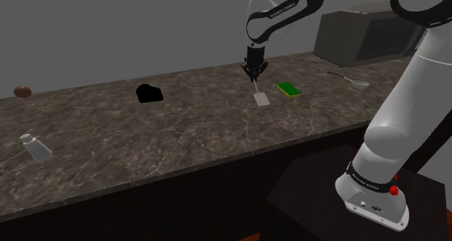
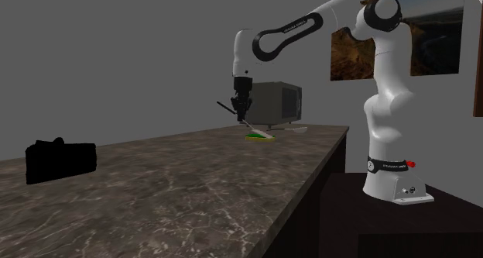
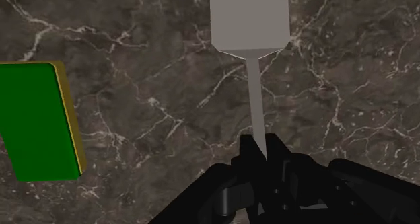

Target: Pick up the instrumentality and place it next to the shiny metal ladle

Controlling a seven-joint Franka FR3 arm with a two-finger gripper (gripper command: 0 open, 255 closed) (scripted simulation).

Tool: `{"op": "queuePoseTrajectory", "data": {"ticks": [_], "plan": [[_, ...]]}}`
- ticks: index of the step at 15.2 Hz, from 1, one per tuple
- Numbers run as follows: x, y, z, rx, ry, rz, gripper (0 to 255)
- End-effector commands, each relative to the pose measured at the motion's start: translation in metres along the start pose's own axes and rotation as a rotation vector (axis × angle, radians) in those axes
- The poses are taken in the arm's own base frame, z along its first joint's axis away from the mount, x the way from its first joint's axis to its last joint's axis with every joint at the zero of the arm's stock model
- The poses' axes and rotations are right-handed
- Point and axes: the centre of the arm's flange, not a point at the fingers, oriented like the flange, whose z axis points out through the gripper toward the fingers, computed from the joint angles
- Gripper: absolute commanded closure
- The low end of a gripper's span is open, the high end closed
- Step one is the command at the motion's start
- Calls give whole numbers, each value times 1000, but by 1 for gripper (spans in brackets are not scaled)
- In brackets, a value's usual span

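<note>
Bare worktop (image 1: 217,138) spans the shoulder view's centre. Right of centre, a green sponge (image 1: 287,90) lies between the spatula (image 1: 261,99) and the ladle (image 1: 350,79). A microwave (image 1: 366,35) blocks the upper right.

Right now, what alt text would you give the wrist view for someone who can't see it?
A black gripper clasps the thin handle of a grey spatula, blade pointing away, over a dark marbled counter. A green sponge with a yellow edge lies beside it.
</note>
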Motion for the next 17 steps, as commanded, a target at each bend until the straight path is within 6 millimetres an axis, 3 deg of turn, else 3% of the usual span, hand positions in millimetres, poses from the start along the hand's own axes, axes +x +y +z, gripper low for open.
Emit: {"op": "queuePoseTrajectory", "data": {"ticks": [1, 17], "plan": [[-8, 25, 1, 1, 0, -1, 255], [-82, 222, -4, 1, 0, -1, 255]]}}
